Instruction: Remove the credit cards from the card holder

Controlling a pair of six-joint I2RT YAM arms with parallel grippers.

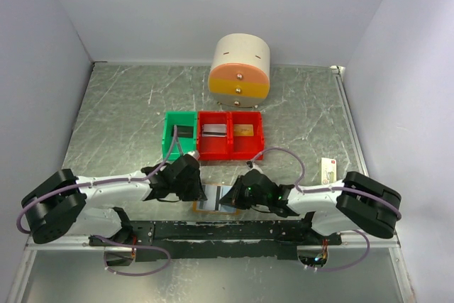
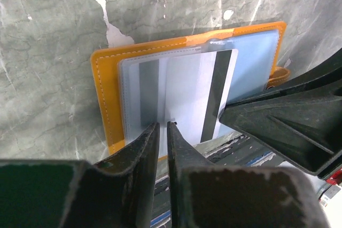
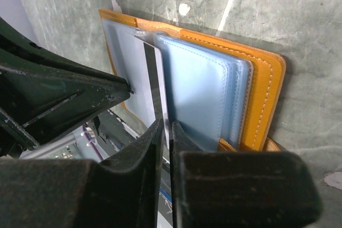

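Tally across the table (image 1: 120,125), left to right: two arms, two grippers, one green bin (image 1: 168,138), one card holder (image 2: 102,105), two red bins (image 1: 230,153) pressed side by side, four cards, one round drawer unit (image 1: 240,69) at the back, one small white box (image 1: 328,169) far right. Left gripper (image 2: 162,126) down at the holder's near edge, fingers set almost together with only a slit between, tips over the clear sleeve; pinching or merely pressing, impossible to tell. Card holder lying open and flat near the table's front edge, between the two grippers and in front of the bins, met by both. Orange-tan rim with pale stitching, pale blue pockets inside, clear sleeve over part of one card. Striped card (image 2: 216,92) partly out of that sleeve toward the right gripper: pale grey face, one dark stripe along the exposed end, a fainter grey band under the plastic. Grey-silver card (image 1: 214,130) lying in the left red bin, gold-orange card (image 1: 245,130) in the right one, both well apart from either gripper. Right gripper (image 3: 166,125) at the striped card's exposed end, fingers narrow, the card's edge running into the slit between them, seemingly clamped.
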